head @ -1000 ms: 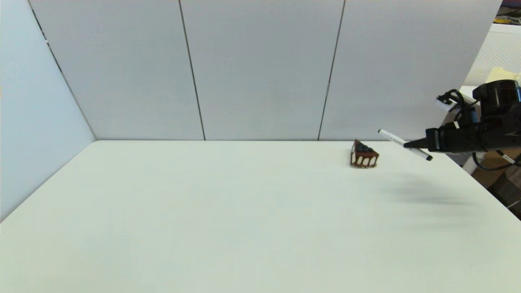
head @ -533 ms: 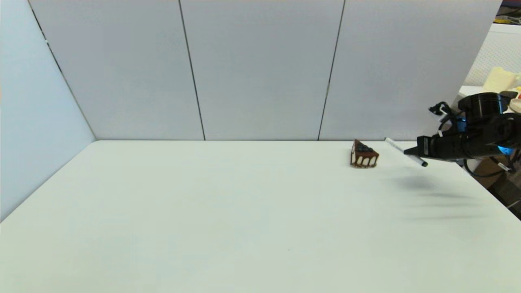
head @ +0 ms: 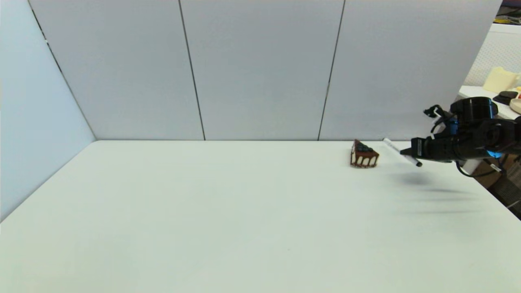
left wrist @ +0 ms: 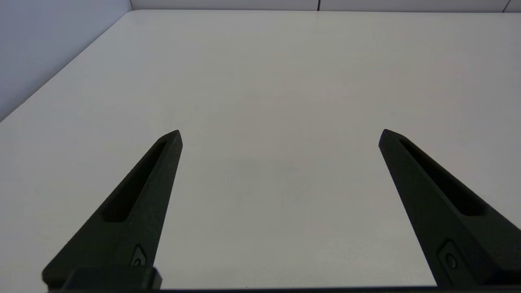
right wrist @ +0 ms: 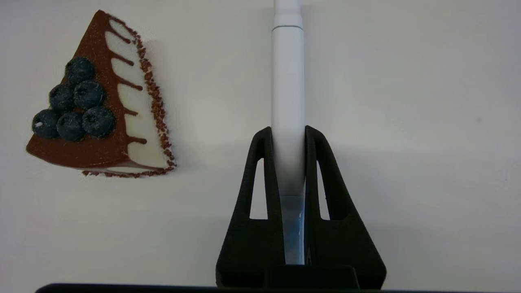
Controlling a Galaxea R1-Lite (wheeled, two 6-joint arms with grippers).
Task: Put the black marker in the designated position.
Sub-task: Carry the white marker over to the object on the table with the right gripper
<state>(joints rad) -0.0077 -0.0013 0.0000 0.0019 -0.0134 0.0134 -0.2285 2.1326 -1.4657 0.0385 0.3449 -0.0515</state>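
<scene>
The right gripper (head: 407,152) hung over the far right part of the white bench (head: 244,211), its jaws clamped on the marker (head: 397,150). The pen was held mid-barrel, clear of the surface, its shadow falling on the bench below. The wrist camera showed the marker (right wrist: 287,81) pinched between the 2 fingers (right wrist: 260,183), the right gripper (right wrist: 288,132) tight on the barrel and the cap end reaching out beyond them. A cake slice (head: 363,154) topped with blueberries sat just beside the pen, apart from it; the same slice (right wrist: 101,118) lay to 1 side of the barrel in the wrist view.

The left gripper (left wrist: 280,134) waited over bare bench, jaws wide and holding nothing.

No mark showed where the pen belonged, so the spot could not be made out. By the look of it, the step in hand was the carry and set-down. Doing it well would mean keeping the barrel level, steering wide of the cake, lowering until the pen touched the bench, and only then opening the jaws, lest the round barrel roll.
</scene>
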